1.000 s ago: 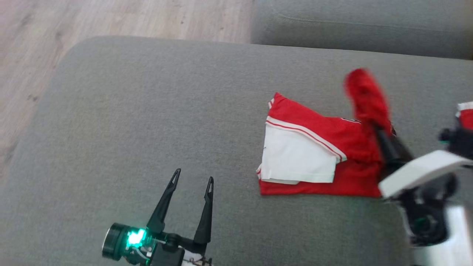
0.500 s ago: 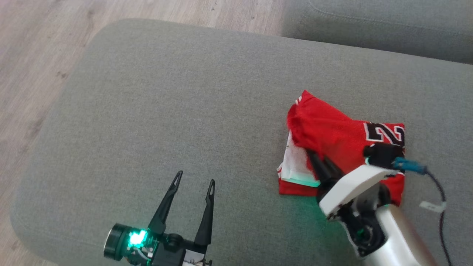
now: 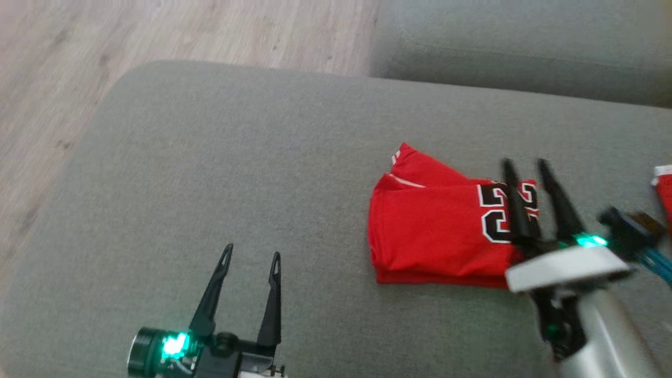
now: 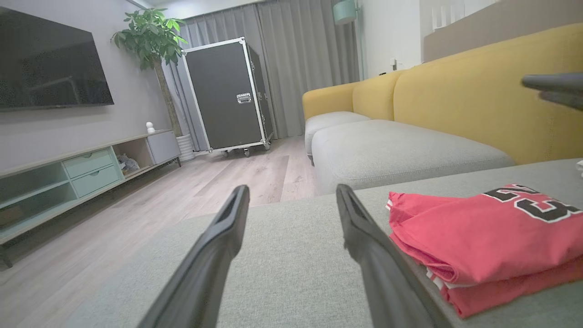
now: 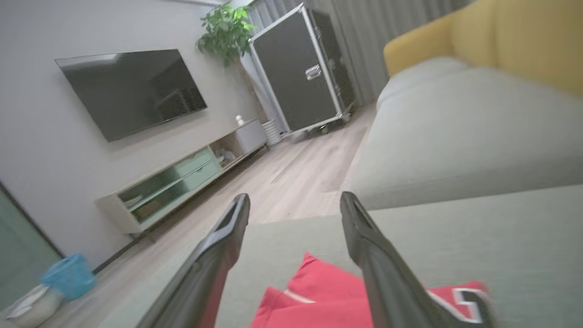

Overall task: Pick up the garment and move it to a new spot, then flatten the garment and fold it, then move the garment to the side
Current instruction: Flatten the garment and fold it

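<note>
Head view: garment (image 3: pixel 436 236) down on the grey cushion (image 3: pixel 210 157), roughly 4 o'clock of frame. Folded into a compact red block, black-and-white number face up at its 3 o'clock end, layered edges stacked along the 6 o'clock side.

Reading the right gripper (image 3: pixel 524 165) as spread wide with nothing pinched, tips aimed at 12 over the number end. Checked against left wrist view: its fingers (image 4: pixel 555 82) up in the air at 2 o'clock, clear above the garment (image 4: pixel 478 228), no contact. Same story in right wrist view: right gripper (image 5: pixel 295 200) gaping, empty gap, garment (image 5: pixel 319 300) underneath at 6 o'clock, slightly blurred.

Left gripper (image 3: pixel 251 252) at 7 o'clock in head view, also wide and empty, over bare cushion, well apart from the garment. Left wrist view: left gripper (image 4: pixel 292 191) spread wide, garment off at 4 o'clock.

Second cushion (image 3: pixel 499 47) at 1 o'clock, wood floor (image 3: pixel 105 31) at 11. Red-and-white scrap (image 3: pixel 662 184) cut off at the 3 o'clock edge, can't tell what.

Background in left wrist view: yellow sofa back (image 4: pixel 478 100) at 2, black flight case (image 4: pixel 227 95) at 12, plant (image 4: pixel 150 32) and TV (image 4: pixel 50 64) at 10.
</note>
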